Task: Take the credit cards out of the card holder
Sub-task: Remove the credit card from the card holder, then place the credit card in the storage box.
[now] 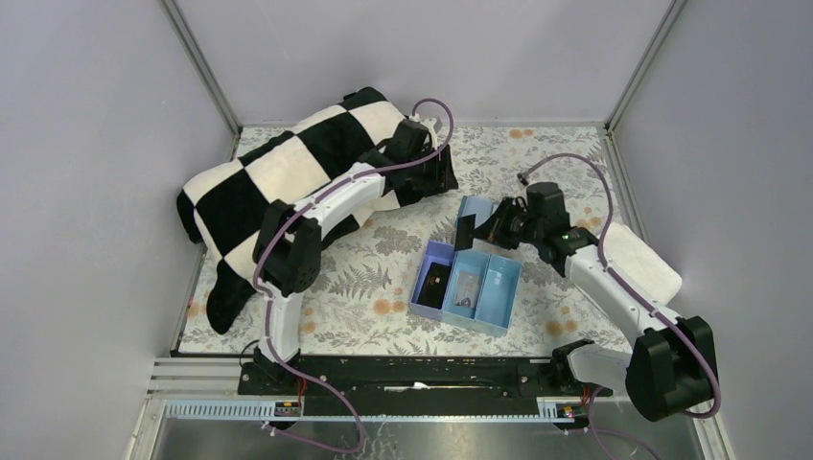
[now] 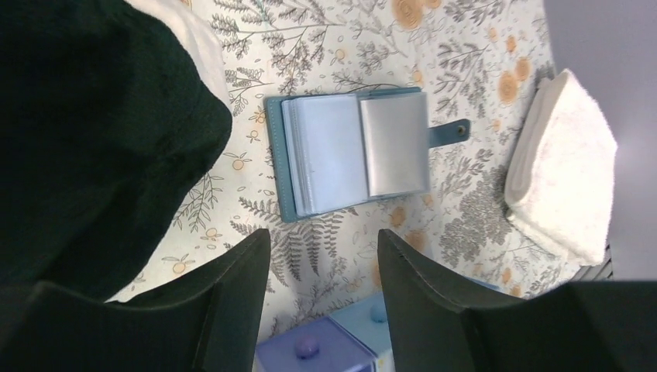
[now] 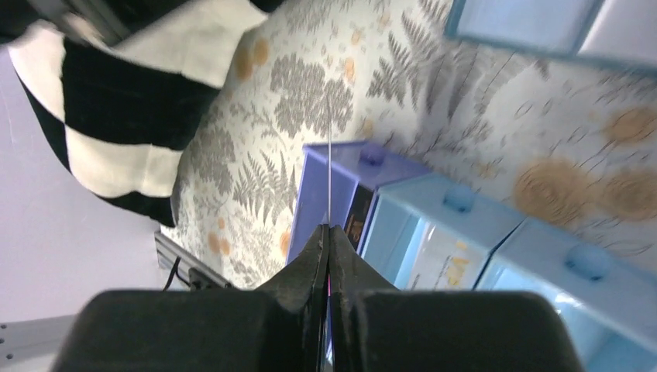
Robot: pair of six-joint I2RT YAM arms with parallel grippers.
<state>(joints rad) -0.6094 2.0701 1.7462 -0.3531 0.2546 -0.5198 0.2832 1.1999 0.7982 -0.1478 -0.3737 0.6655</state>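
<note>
Barely visible edge-on, 1 credit card (image 3: 329, 155) is pinched in the right end effector (image 3: 328, 231). The left end effector (image 2: 323, 236) gapes wide near the card holder (image 2: 352, 151).

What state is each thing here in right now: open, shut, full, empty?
card holder: open, lying flat
left claw: open, empty
right claw: shut on a credit card
tray: two compartments hold something, third looks empty
towel: folded
blanket: rumpled
</note>
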